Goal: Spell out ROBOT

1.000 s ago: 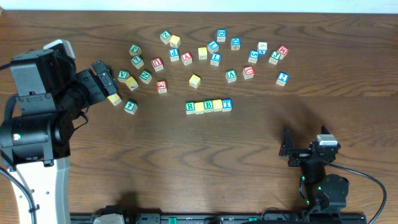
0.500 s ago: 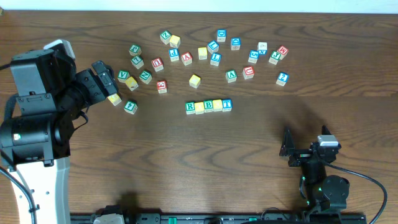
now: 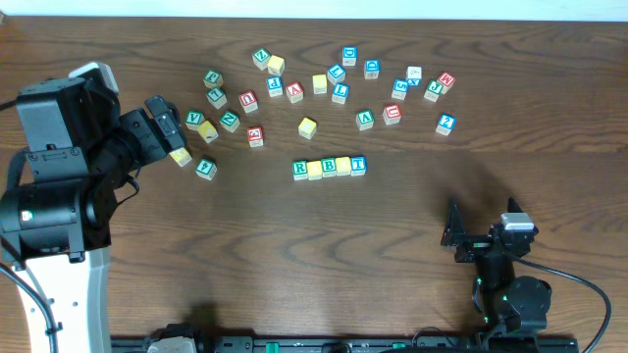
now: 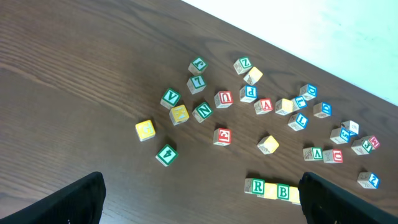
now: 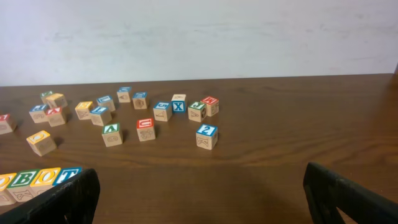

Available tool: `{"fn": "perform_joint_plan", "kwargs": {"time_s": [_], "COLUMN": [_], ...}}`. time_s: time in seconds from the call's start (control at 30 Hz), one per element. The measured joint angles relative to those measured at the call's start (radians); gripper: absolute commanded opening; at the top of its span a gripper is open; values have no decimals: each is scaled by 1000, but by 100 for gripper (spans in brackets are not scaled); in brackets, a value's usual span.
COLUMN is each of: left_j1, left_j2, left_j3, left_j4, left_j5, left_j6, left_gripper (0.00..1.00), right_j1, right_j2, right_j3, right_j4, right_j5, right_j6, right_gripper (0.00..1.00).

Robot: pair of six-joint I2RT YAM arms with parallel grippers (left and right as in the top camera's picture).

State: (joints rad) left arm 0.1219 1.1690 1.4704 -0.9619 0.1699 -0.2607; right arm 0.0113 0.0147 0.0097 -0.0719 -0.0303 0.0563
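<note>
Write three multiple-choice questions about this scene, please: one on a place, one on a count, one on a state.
1. Where does the row of cubes lie?
A) among the loose cubes
B) apart from the loose cubes, on their near side
C) at the far edge

2. How many cubes make the row?
A) three
B) five
C) seven

3. How do the left jaws and right jaws stand?
A) both open, empty
B) both shut on a cube
C) left shut, right open

Answers:
1 B: the overhead view shows bare wood between the row and the scatter behind it.
2 B: R, yellow, B, yellow, T.
3 A: each wrist view shows a wide gap with nothing in it.
</note>
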Motion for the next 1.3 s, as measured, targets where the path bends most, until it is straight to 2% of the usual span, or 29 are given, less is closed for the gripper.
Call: {"fn": "perform_joint_plan", "kwargs": {"time_s": [0.2, 0.3, 0.47, 0.63, 0.73, 1.0, 1.3], "left_j1": [0, -7, -25, -26, -26, -26, -26], "left_j2": [-2, -36, -196, -418, -545, -792, -989], "left_j3": [0, -53, -298, -627, -813, -1155, -1333], "left_j4": [3, 100, 367, 631, 735, 927, 971], "left_j5": [-4, -35, -61, -72, -73, -99, -130], "left_j6": [19, 38, 108, 175, 196, 214, 236], "left_gripper": [97, 98, 98, 98, 98, 98, 97], "right_j1": [0, 0, 0, 0, 0, 0, 0], "right_j2": [0, 0, 0, -2, -2, -2, -2], "right_j3": [0, 0, 0, -1, -1, -1, -1], "right_j4": [0, 0, 0, 1, 1, 1, 1], "right_j5": [0, 0, 0, 0, 0, 0, 0], "right_j6": [0, 0, 0, 0, 0, 0, 0], "right_gripper": [99, 99, 99, 99, 99, 99, 99]}}
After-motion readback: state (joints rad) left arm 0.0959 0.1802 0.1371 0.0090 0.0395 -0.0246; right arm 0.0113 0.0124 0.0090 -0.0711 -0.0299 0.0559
